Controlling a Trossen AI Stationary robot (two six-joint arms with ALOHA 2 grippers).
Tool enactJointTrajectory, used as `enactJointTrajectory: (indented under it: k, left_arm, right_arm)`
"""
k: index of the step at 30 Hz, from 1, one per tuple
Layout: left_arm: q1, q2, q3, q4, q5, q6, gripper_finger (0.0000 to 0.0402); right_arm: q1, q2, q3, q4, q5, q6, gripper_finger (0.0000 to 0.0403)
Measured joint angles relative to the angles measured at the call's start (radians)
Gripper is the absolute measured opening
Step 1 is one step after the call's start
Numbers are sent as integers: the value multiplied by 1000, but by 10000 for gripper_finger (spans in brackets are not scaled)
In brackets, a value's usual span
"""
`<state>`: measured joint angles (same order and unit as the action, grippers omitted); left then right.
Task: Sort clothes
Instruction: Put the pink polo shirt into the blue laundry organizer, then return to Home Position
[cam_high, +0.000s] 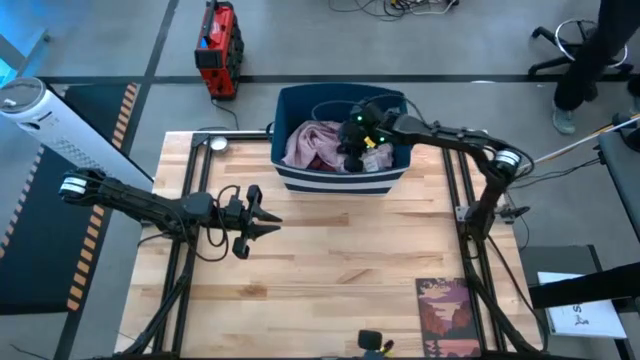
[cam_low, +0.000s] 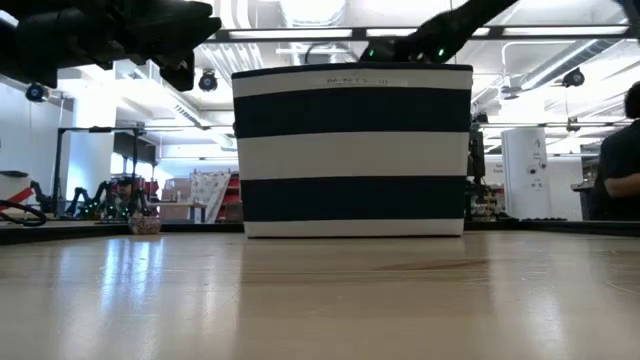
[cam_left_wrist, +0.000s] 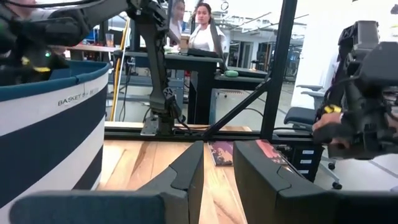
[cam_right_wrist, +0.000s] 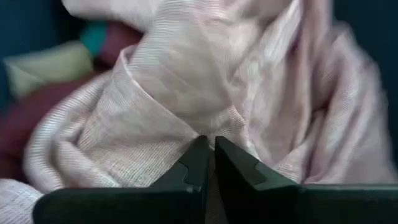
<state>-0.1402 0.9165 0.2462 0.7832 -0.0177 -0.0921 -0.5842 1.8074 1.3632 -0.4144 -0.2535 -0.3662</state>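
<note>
Mauve-pink fabric (cam_high: 312, 146) lies heaped in the dark blue bin (cam_high: 335, 181) with the white stripe, which stands at the upper centre of the high view, at the far edge of the wooden table (cam_high: 330, 270). More clothes lie under it: in the right wrist view a maroon garment (cam_right_wrist: 28, 118), a scrap of teal (cam_right_wrist: 93, 36) and a pale tan piece (cam_right_wrist: 40, 71) show at the left of the frame, behind the pink folds.

The right gripper (cam_high: 362, 140) reaches down into the bin from the upper right of the high view. Its wrist view shows the two dark fingers (cam_right_wrist: 194, 165) nearly pressed together, their tips against a fold of the mauve-pink garment (cam_right_wrist: 205, 81); they look to be pinching that fold, though how much cloth sits between them is hard to tell.

The left gripper (cam_high: 262, 223) waits over bare table at centre left of the high view, its jaws only slightly open with nothing between them.

The step in hand seems to be the first pick: taking the top garment out of the bin. The next move likely calls for a straight lift, high enough for the trailing cloth to clear the bin's rim, then a carry to open table. A thin pinch could slip, and the garment may drag its neighbours up with it.
</note>
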Motion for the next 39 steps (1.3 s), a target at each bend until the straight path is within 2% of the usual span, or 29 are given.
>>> enactJointTrajectory:
  k: [6,12,32,39]
  left_arm:
    - [0,0,0,-20,0,2,74]
    - [0,0,0,-31,0,4,74]
    - [1,-11,0,-15,0,3,74]
    - [1,-42,0,-18,0,5,74]
  right_arm:
    - [-23,73,2,11,-77,1,1]
    - [-23,79,2,11,-74,15,0]
    - [-16,-289,-1,37,-57,-3,0]
    - [-12,-344,-1,53,-60,-10,0]
